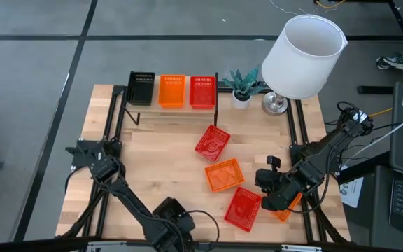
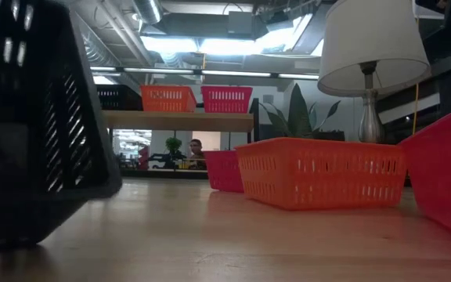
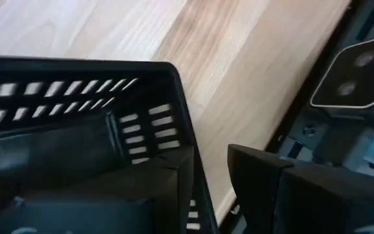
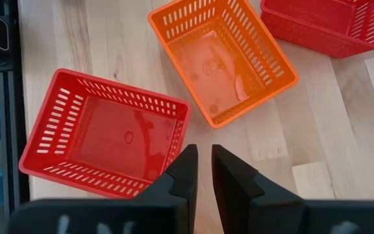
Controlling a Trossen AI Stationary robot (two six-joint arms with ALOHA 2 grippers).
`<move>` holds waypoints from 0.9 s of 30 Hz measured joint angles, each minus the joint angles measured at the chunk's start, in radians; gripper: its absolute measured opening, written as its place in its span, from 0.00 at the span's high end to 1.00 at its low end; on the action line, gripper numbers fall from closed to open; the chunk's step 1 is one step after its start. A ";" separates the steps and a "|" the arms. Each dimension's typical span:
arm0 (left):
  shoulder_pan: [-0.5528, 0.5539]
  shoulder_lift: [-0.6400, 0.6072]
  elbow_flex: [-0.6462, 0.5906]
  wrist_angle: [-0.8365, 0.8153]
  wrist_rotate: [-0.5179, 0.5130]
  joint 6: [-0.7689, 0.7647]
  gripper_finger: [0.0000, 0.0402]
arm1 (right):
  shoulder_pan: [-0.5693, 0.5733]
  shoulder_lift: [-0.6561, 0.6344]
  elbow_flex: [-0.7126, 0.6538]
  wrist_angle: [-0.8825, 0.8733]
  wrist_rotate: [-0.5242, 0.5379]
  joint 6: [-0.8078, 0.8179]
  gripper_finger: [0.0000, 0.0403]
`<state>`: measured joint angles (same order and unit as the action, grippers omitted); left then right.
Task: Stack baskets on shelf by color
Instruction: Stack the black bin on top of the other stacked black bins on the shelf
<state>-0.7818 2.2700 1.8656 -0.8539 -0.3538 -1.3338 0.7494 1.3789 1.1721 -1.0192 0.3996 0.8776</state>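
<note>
While a black basket (image 3: 76, 130) has its rim between the still parted fingers of the left gripper (image 1: 173, 222) at the table's (image 1: 159, 161) near edge, the right gripper (image 4: 203, 170) is held above the bare wood, its fingers nearly together with a narrow gap and nothing between them. Just beside those fingers a red basket (image 4: 106, 133) and an orange basket (image 4: 223, 58) are seen lying on the table, and a second red basket (image 1: 212, 142) is tilted nearer the shelf (image 1: 173, 105). On the shelf, one black (image 1: 141, 88), one orange (image 1: 172, 91) and one red basket (image 1: 202, 92) are set side by side. A lamp (image 1: 303, 56) and a small plant (image 1: 241, 85) are placed at the far corner.
</note>
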 joint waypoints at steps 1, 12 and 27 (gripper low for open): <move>0.001 -0.004 0.000 -0.001 0.001 0.001 0.78 | 0.000 0.000 0.000 0.000 0.000 0.000 0.89; 0.004 -0.027 0.001 -0.089 0.023 -0.002 0.78 | 0.000 0.000 0.000 0.000 0.000 0.000 0.89; 0.025 -0.027 0.001 -0.176 0.035 -0.002 0.81 | 0.000 0.000 0.000 0.000 0.000 0.000 0.89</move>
<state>-0.7566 2.2429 1.8664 -1.0302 -0.3187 -1.3358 0.7494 1.3792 1.1721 -1.0191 0.3999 0.8776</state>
